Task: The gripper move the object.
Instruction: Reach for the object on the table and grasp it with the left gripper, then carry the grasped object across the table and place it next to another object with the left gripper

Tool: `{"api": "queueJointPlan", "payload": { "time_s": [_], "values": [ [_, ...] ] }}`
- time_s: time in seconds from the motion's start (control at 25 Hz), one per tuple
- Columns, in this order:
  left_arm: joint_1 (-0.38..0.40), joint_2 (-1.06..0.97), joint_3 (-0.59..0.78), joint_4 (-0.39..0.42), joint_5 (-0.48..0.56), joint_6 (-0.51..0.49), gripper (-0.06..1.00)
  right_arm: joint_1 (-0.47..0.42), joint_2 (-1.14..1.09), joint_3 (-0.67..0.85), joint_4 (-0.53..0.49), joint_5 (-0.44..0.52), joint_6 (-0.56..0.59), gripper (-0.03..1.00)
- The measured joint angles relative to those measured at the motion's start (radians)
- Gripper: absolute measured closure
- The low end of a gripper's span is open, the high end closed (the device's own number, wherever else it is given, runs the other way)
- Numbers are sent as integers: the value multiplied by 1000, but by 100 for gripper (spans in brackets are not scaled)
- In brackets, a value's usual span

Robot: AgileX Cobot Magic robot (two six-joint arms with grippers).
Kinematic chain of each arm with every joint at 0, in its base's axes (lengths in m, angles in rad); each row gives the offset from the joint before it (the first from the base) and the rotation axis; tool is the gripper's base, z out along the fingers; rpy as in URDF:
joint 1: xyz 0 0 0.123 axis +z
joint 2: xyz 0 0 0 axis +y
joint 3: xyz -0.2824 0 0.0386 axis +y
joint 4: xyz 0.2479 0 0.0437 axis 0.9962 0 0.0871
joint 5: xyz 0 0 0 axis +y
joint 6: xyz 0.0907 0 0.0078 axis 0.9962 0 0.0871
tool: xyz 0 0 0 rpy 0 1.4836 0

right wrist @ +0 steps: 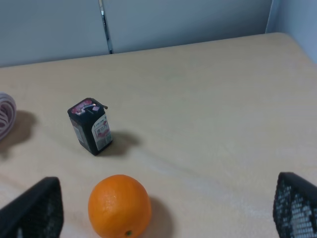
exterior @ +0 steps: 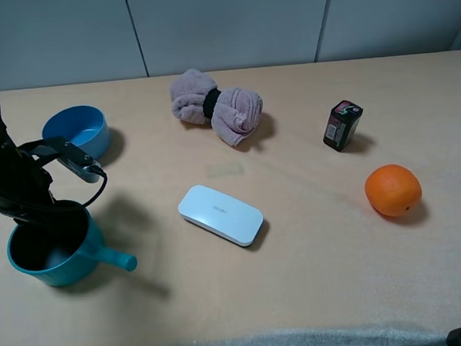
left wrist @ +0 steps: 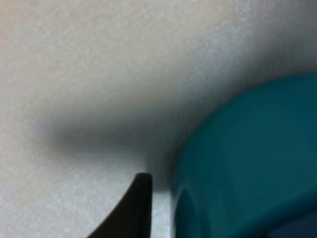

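The object, a small teal saucepan (exterior: 50, 253) with a dark inside and a straight handle pointing right, sits near the table's front left. My left gripper (exterior: 49, 211), black with cabling and a small grey-white part, hangs over the pan's far rim, its tips hidden there. In the left wrist view, close and blurred, one black fingertip (left wrist: 134, 206) stands just outside the teal saucepan wall (left wrist: 247, 163); the other finger is out of sight. My right gripper (right wrist: 166, 210) is open, its mesh fingers wide apart above the table near the orange.
A light blue bowl (exterior: 76, 132) stands just behind the left arm. A white flat box (exterior: 220, 214) lies mid-table and a pink rolled cloth (exterior: 218, 106) behind it. A dark carton (exterior: 342, 125) and an orange (exterior: 392, 189) are on the right.
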Motion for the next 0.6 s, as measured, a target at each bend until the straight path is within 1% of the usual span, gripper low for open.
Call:
{"api": "queueJointPlan", "payload": {
  "time_s": [0.08, 0.24, 0.28, 0.6],
  "values": [
    [0, 0, 0, 0, 0, 0, 78, 0, 0, 0, 0, 0, 0, 30],
    [0, 0, 0, -1, 1, 0, 89, 0, 0, 0, 0, 0, 0, 30],
    [0, 0, 0, -2, 4, 0, 90, 0, 0, 0, 0, 0, 0, 30],
    [0, 0, -1, -2, 5, 0, 90, 0, 0, 0, 0, 0, 0, 30]
  ]
}}
